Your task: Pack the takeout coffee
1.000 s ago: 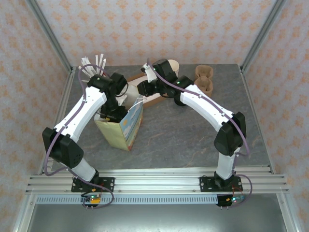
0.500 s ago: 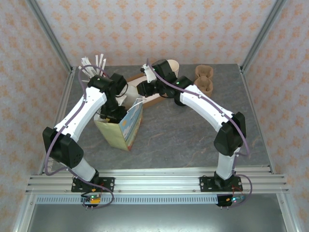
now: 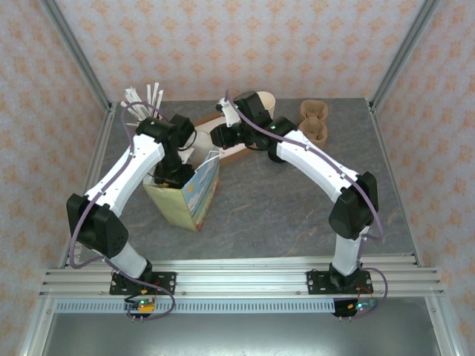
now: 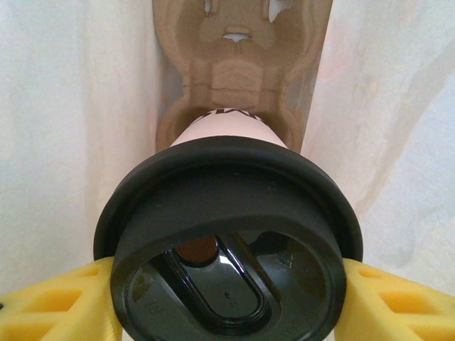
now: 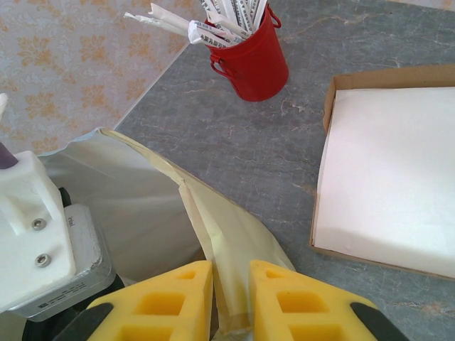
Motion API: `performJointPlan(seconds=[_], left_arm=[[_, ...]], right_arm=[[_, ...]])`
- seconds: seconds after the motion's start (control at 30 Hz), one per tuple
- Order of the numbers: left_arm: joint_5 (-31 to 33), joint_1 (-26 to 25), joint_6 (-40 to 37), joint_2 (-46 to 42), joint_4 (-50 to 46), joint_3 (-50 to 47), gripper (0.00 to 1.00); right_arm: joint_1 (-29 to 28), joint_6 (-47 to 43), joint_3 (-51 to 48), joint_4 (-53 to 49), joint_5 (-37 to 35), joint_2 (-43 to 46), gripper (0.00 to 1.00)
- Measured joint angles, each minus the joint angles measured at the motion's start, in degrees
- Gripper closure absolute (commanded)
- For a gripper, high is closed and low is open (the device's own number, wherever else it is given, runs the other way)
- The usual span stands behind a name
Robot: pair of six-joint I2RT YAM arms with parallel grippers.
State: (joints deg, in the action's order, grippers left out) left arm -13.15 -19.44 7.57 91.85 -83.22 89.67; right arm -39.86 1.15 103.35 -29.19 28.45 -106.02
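The takeout coffee (image 4: 227, 245), a cream cup under a black lid, stands deep inside the paper bag (image 3: 185, 194). Its base sits in a brown pulp carrier (image 4: 238, 67) on the bag's floor. My left gripper (image 4: 227, 305) reaches down into the bag, with a yellow finger (image 4: 50, 309) pressed against each side of the lid. My right gripper (image 5: 231, 298) is shut on the folded rim of the bag (image 5: 227, 234) and holds its mouth apart at the far side (image 3: 215, 144).
A red bucket of wrapped straws (image 5: 252, 60) stands at the back left. A cardboard tray with a white liner (image 5: 398, 177) lies behind the bag. Cream cups (image 3: 266, 100) and brown pulp carriers (image 3: 314, 122) sit at the back right.
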Motion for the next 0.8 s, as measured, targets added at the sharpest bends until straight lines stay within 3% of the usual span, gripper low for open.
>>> performJointPlan(seconds=[0.8], left_arm=[[-0.4,0.0,0.0,0.3,2.2,-2.8,0.68]], right_arm=[[-0.5,0.0,0.2,-0.5,-0.2,0.0,0.79]])
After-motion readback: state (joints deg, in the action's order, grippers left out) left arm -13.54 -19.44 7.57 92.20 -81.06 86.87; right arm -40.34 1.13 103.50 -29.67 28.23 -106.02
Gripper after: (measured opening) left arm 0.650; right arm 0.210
